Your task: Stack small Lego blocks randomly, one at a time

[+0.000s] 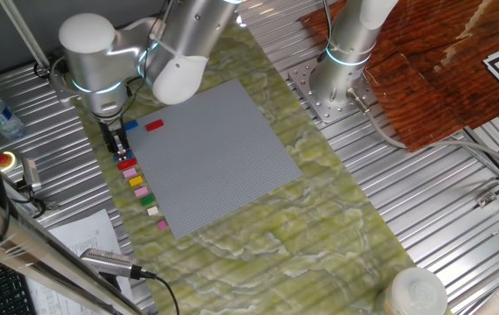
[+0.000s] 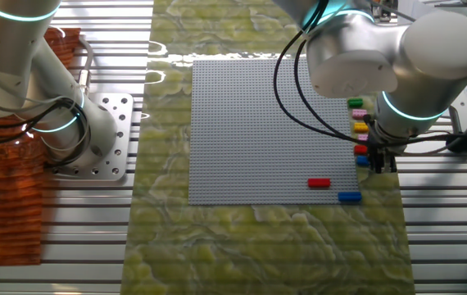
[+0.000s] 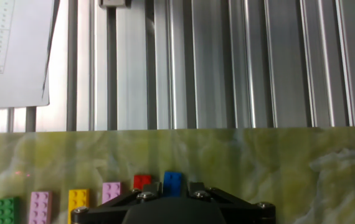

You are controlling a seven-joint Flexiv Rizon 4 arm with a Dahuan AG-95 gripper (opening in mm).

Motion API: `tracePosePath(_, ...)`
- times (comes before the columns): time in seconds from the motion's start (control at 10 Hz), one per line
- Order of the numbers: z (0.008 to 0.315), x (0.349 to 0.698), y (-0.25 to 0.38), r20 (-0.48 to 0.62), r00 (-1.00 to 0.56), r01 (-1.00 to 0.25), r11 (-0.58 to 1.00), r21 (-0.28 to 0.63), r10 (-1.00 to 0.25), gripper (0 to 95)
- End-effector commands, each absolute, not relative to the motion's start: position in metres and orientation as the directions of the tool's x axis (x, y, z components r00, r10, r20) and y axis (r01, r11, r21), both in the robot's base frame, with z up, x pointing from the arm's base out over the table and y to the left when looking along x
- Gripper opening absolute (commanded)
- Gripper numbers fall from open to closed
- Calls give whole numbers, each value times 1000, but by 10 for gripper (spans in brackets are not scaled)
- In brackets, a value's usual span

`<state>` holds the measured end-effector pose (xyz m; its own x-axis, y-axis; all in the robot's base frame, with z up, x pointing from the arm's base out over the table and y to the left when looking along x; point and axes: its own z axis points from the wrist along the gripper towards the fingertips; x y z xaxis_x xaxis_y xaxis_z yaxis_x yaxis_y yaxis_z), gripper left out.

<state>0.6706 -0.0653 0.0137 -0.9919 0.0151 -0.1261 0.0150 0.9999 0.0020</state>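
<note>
A: So, where's the arm now?

B: Its pincer [image 1: 116, 145] is down at the top end of the brick row beside the grey baseplate [image 1: 214, 153], right over a blue brick [image 3: 174, 180] with a red brick [image 3: 142, 182] close to it on the left.

A: Open or closed?

B: Slightly open; the hand view shows the fingertips apart, on either side of the blue brick.

A: Other bricks?

B: A row continues along the baseplate edge: pink [image 3: 111, 192], yellow [image 3: 78, 203], another pink [image 3: 40, 206], green [image 3: 7, 210]. One red brick [image 1: 154, 125] sits on the baseplate, and a blue one [image 2: 349, 197] lies on it too, near its corner.

A: Tip for the grasp?

B: Probably centre on the blue brick only, keep clear of the red neighbour, lift straight up so the row isn't knocked.
</note>
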Motion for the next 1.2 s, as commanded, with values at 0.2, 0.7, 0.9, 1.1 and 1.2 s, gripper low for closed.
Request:
tracePosePath(0.2, 13, 671, -65, -129, -992, 16, 1000, 2, 16, 190)
tracePosePath(0.7, 12, 670, -66, -122, -992, 33, 999, 5, 34, 190)
tracePosePath(0.9, 10, 668, -67, -120, -992, 39, 999, 5, 40, 190)
tracePosePath(1.1, 8, 665, -68, -121, -992, 37, 999, 5, 37, 190)
tracePosePath(1.2, 8, 665, -68, -122, -992, 36, 999, 5, 36, 190)
